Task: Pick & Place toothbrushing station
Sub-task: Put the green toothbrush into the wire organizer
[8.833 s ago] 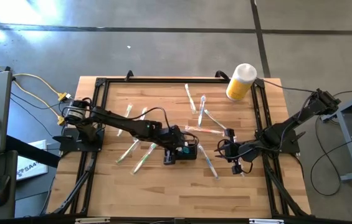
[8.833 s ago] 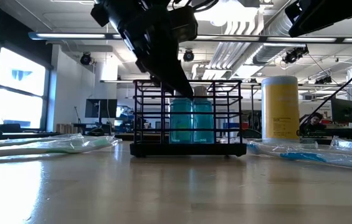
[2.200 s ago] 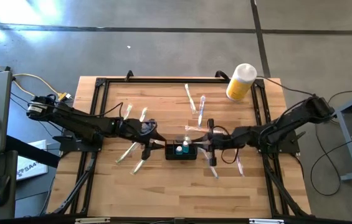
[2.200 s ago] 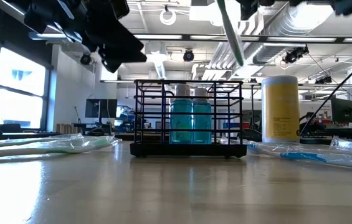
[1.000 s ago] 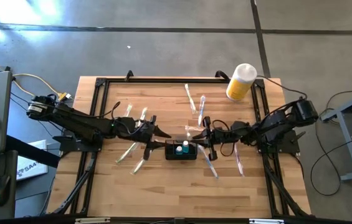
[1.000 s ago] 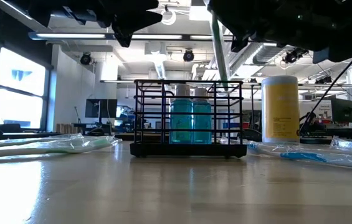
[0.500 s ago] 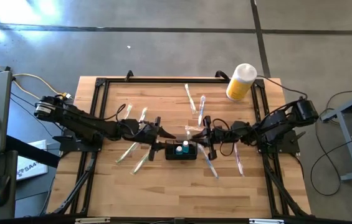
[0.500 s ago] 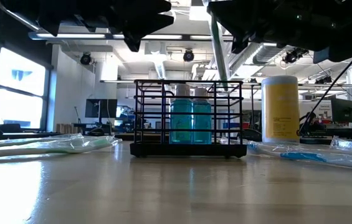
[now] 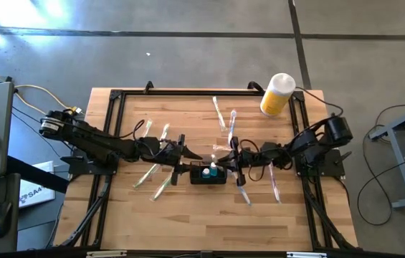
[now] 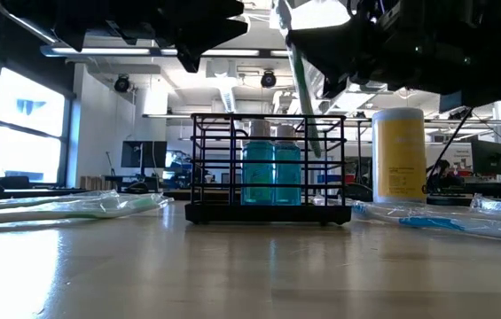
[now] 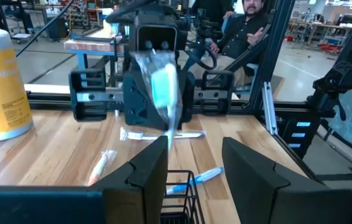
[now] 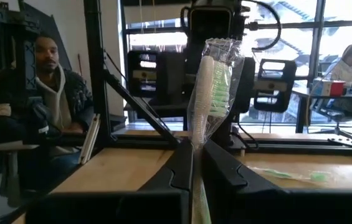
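The toothbrushing station, a black wire caddy [image 9: 208, 175] [image 10: 268, 168] holding two blue bottles [image 10: 272, 173], stands on the table's middle. My right gripper [image 9: 232, 160] [image 12: 193, 155] hovers level at the caddy's right end, shut on a wrapped green-and-white toothbrush [image 12: 215, 78] [image 10: 301, 84]. The brush stands nearly upright, head up. Its lower end [image 10: 315, 149] shows below the caddy's top rim, near the right end. My left gripper [image 9: 188, 159] [image 11: 194, 160] hovers open over the caddy's left end, nothing between its fingers. My right gripper pinches the wrapped toothbrush between its two fingers on the handle just below the brush head [image 12: 194, 144]. The fingers come level from the table's right side and lie across the brush. The brush is lifted clear, slightly tilted, with its lower end down among the caddy's wires.
A yellow cylinder with a white cap [image 9: 277, 94] stands at the far right. Several wrapped toothbrushes lie loose on the table [image 9: 220, 115] [image 9: 152, 173] [image 10: 64, 208]. Black frame rails [image 9: 116, 97] edge the table. People sit beyond it [image 12: 45, 93] [image 11: 244, 25].
My right gripper has moved toward the caddy with the toothbrush. The brush's lower end now reaches down inside the caddy's wires.
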Motion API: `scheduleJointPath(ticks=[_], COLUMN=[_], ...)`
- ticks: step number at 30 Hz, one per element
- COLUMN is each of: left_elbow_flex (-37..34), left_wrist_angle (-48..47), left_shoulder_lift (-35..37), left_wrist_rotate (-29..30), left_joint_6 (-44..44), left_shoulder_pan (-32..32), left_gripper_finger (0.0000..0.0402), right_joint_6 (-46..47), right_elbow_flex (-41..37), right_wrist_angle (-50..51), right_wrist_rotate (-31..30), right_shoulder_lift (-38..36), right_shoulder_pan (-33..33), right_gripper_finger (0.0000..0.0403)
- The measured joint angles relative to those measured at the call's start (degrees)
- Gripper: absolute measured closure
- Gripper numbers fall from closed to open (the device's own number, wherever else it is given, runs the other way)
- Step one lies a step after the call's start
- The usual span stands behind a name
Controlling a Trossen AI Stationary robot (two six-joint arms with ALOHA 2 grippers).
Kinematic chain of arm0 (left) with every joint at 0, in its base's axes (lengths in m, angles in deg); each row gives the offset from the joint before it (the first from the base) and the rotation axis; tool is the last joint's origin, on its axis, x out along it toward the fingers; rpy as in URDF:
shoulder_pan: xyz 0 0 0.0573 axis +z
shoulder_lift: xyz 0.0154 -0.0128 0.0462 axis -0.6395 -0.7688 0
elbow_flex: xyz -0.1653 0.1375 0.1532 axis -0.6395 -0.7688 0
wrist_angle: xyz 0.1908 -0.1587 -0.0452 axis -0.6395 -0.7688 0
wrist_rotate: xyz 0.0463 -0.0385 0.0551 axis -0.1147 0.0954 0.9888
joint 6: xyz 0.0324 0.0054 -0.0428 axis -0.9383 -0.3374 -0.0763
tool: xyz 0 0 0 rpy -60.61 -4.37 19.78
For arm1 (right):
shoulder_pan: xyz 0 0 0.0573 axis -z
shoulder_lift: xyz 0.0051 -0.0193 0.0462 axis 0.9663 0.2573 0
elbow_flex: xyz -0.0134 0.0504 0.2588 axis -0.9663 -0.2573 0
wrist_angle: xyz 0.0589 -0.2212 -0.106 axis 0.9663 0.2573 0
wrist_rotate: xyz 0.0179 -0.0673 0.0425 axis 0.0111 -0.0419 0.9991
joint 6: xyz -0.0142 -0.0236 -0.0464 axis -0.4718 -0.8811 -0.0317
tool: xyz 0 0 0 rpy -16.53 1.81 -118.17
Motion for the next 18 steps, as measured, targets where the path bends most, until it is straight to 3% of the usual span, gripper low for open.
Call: scheduleJointPath(ticks=[18], left_elbow_flex=[0.0], left_wrist_angle=[1.4], left_shoulder_lift=[0.0], left_wrist_rotate=[0.1], left_joint_6=[0.0], left_shoulder_pan=[0.0], left_gripper_finger=[0.0254], right_joint_6=[0.9], right_elbow_flex=[0.0], right_wrist_angle=[3.8], right_wrist_rotate=[-0.8], right_shoulder_lift=[0.4], right_shoulder_pan=[0.6], right_gripper_finger=[0.0378])
